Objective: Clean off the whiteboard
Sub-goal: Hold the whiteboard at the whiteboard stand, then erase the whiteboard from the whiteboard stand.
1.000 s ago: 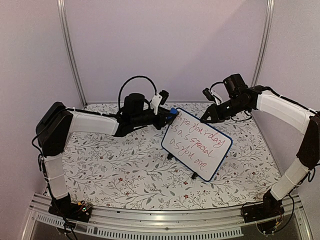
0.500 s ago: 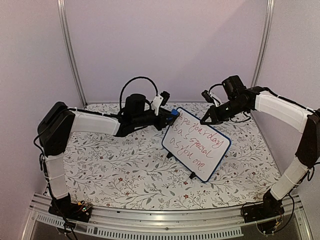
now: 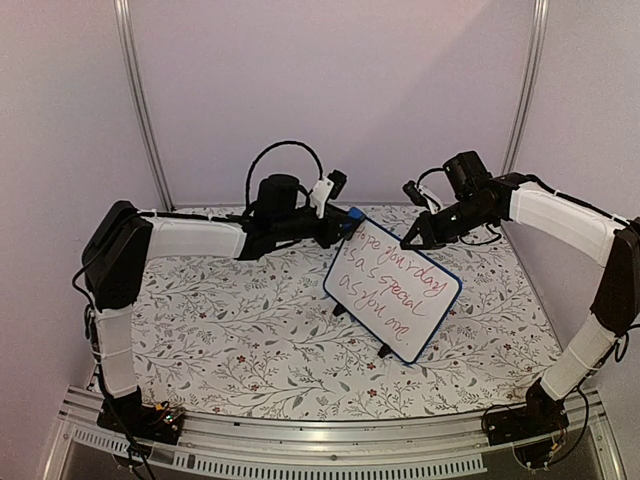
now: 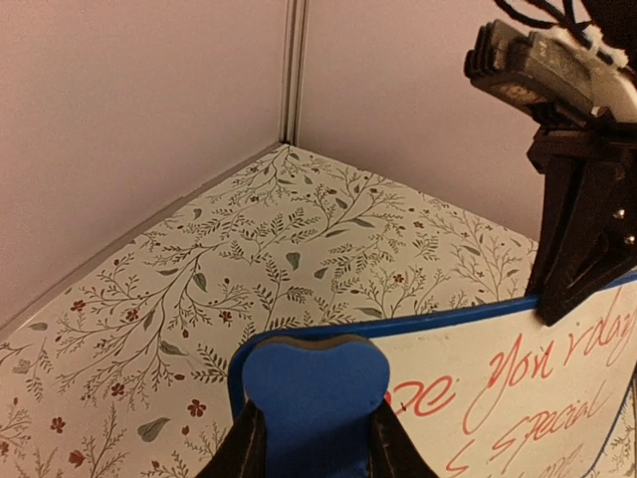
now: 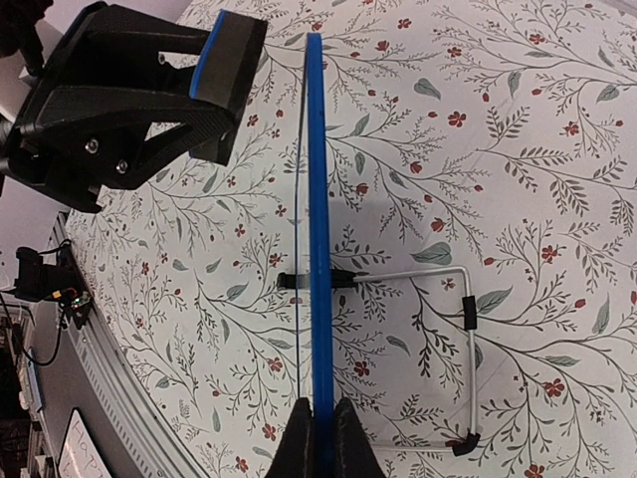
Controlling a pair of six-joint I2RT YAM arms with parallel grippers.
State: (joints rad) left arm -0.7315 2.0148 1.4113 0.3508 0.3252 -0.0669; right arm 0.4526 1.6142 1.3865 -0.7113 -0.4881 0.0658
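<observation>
Three lines of red handwriting on the whiteboard (image 3: 392, 288) read roughly "hope your day / is as special / as you are", the first letters hidden in the left wrist view behind the blue eraser (image 4: 314, 383) at the board's top corner. Glossy white in a dark blue rounded frame, the board stands propped on a wire leg (image 5: 468, 319) on the floral tablecloth (image 3: 250, 330). The left gripper (image 3: 343, 224) clamps the eraser; the right gripper (image 5: 320, 443) pinches the board's top edge.
</observation>
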